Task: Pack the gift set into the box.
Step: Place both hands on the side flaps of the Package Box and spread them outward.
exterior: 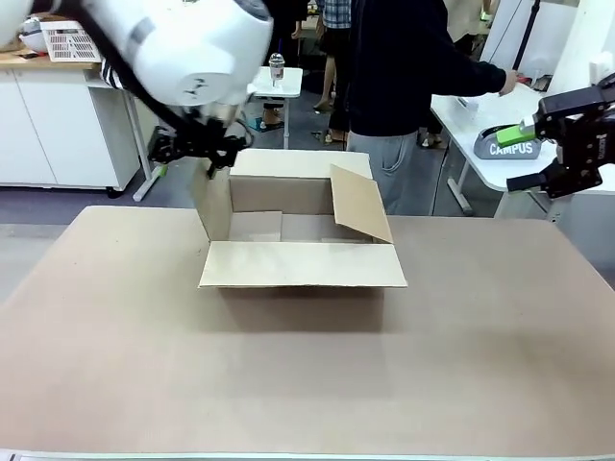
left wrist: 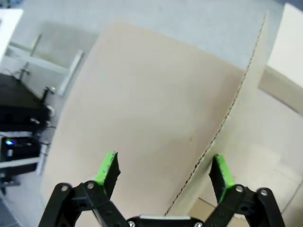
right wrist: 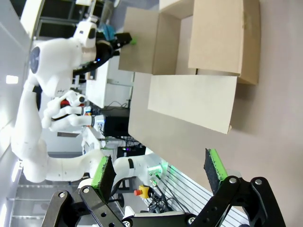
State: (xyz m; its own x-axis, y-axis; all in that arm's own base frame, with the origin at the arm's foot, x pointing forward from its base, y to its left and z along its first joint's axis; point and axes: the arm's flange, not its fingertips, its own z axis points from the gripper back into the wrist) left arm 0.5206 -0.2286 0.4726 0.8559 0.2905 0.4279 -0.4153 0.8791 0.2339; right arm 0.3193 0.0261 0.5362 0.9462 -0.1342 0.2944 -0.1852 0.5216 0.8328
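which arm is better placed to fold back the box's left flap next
Left. Its open end effector already straddles the upright left flap of the box, while the right end effector hangs off beyond the table's edge.

Robotics lab, white worktables (exterior: 480,115), white cabinet (exterior: 58,125), computer gear (left wrist: 19,127), people standing about

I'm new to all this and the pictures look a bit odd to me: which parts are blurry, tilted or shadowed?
Front view: the left arm's white housing sits close to the lens and looks soft; the box casts a soft shadow on the table. Left wrist view: the tan table top fills most of the frame, slightly blurred. Right wrist view: the scene is rolled sideways, and the green-padded fingers look sharp.
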